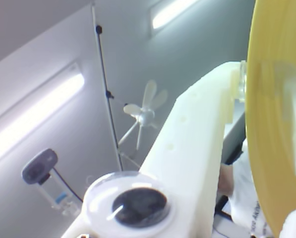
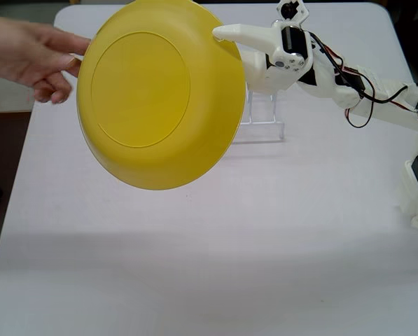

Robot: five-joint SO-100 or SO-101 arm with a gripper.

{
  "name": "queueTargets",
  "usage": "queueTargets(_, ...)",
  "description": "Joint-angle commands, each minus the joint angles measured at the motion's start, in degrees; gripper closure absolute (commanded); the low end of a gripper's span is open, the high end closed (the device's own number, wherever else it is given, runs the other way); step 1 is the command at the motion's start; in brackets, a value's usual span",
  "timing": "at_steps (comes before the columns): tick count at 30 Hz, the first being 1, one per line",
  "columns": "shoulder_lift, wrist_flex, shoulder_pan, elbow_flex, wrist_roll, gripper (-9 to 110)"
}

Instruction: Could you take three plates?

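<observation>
Yellow plate (image 2: 159, 98) — underside facing camera — pinched at rim by gripper (image 2: 226, 36).

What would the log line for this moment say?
tool: shut on yellow plate rim | plate: lifted, tilted | person's hand: at far edge | table

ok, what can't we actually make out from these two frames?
- Orange and cream-white plates: not in either view.
- Clear stand: fixed view, mostly hidden behind the yellow plate and the gripper.
- Hand: cut by the left edge; contact with the plate's rim is unclear.
- Second gripper finger: hidden behind the plate.
- Wrist view: plate cropped at the right edge, blurred.
</observation>
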Motion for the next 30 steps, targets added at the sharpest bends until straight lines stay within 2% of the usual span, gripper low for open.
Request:
queueTargets(1,2.3,-1.5,0.9,-0.8,0.4,102)
queueTargets(9,2.8,-1.5,1.1,0.4,1.3,102)
queueTargets(14,4.1,0.1,1.7,2.2,-2.7,73)
queueTargets(17,5.3,5.0,2.1,2.2,-3.3,66)
queueTargets(30,20.7,28.3,3.9,6.1,-4.8,68)
